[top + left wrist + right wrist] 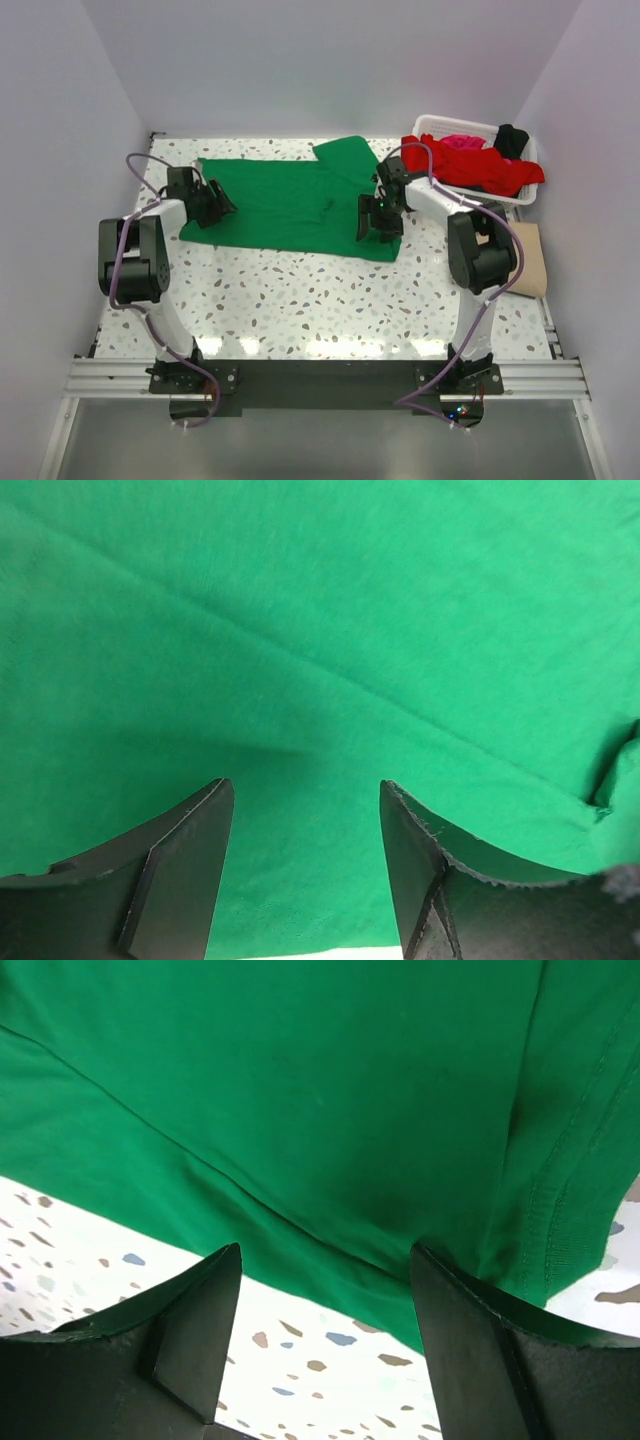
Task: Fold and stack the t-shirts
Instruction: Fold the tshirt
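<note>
so, nothing stacked yet: we've the green t-shirt (290, 205) folded lengthwise under left gripper (303, 790) and right gripper (325, 1255), both open, empty; rest of the t-shirts (480, 165) wait in basket (432, 124).

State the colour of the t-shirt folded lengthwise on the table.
The folded cloth t-shirt is plain bright green, best seen in the top external view.

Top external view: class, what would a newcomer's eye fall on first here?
The bright green t-shirt lying folded across the speckled table, with the left gripper and right gripper open at its two ends. Next, the white basket in the far right corner, heaped with red shirts.
</note>
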